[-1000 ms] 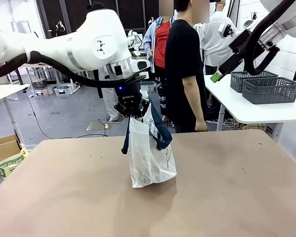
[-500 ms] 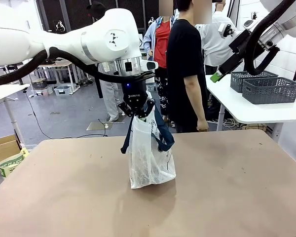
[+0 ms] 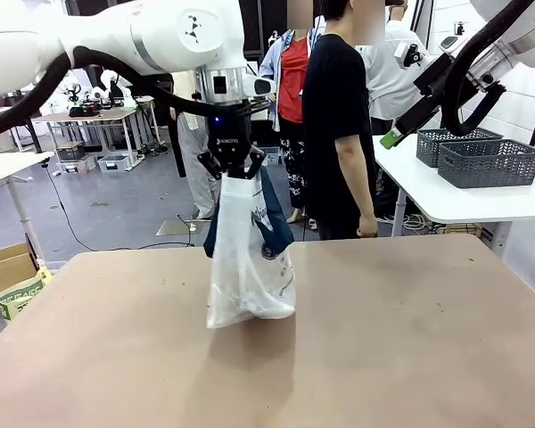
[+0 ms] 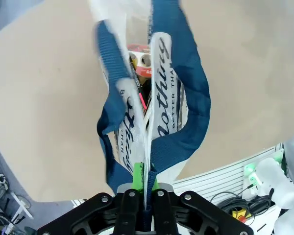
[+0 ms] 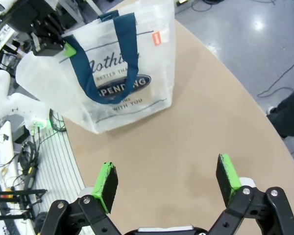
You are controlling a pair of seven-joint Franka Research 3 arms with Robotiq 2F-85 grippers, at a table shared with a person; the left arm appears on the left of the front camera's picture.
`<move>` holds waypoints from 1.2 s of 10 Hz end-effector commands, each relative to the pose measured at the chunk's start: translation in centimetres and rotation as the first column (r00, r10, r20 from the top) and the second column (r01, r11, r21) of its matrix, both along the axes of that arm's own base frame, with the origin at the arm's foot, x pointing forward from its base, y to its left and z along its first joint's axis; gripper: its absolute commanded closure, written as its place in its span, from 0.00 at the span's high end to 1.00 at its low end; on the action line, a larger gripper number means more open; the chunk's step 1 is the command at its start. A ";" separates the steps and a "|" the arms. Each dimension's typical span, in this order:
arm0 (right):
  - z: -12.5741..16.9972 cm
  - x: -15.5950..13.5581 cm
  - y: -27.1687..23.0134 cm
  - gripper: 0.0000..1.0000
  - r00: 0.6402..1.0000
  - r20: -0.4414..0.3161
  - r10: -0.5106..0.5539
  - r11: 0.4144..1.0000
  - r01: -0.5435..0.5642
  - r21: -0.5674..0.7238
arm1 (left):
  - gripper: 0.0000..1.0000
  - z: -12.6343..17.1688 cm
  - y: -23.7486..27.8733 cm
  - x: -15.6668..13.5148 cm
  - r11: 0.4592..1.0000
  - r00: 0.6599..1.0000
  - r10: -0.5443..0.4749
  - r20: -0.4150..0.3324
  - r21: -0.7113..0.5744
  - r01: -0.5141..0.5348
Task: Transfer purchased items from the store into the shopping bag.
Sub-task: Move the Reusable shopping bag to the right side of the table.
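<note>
While the left gripper (image 3: 233, 168) has its fingers clamped on the shopping bag (image 3: 248, 267) rim, the bag hangs over the desk (image 3: 410, 339) centre | items visible inside; loading looks largely done | right gripper (image 5: 166, 183) fingers spread, empty, raised far right

The shopping bag (image 3: 248, 259) hangs from the left claw (image 3: 233, 166) above the table's (image 3: 410, 348) middle.

Front: facing across table (image 3: 410, 339); left wrist: close above shopping bag (image 4: 159, 105); right wrist: high, farther, sharing that bag
</note>
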State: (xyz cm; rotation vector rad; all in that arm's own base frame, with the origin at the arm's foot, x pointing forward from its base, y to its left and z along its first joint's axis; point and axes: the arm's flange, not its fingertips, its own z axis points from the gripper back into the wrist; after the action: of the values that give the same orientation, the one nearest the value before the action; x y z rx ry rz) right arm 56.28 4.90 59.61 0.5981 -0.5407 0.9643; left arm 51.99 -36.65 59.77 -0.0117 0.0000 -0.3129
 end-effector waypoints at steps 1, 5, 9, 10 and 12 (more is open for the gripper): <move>-0.1 0.2 0.1 1.00 1.000 0.007 -0.007 1.000 0.007 0.007 | 0.00 3.0 1.4 -0.1 0.998 0.999 -0.011 0.037 0.060 0.009; -0.1 0.2 0.1 1.00 1.000 0.007 -0.007 1.000 0.007 0.007 | 0.00 6.6 8.0 -1.4 0.993 0.997 -0.004 0.077 0.119 -0.005; -0.1 0.2 0.1 1.00 1.000 0.007 -0.007 1.000 0.007 0.007 | 0.00 8.0 14.9 -3.6 0.980 0.983 0.069 0.168 0.174 -0.098; -0.1 0.2 0.1 1.00 1.000 0.007 -0.007 1.000 0.007 0.007 | 0.00 7.9 16.7 -4.0 0.982 0.982 0.084 0.168 0.152 -0.110; -0.1 0.2 0.1 1.00 1.000 0.007 -0.007 1.000 0.007 0.007 | 0.00 7.8 19.8 -4.0 0.981 0.981 0.111 0.159 0.141 -0.134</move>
State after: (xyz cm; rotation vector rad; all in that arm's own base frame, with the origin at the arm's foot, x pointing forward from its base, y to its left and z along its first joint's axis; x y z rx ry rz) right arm 56.29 4.85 59.61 0.5978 -0.5411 0.9635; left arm 48.94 -18.10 67.80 0.1811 -0.0943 -0.1760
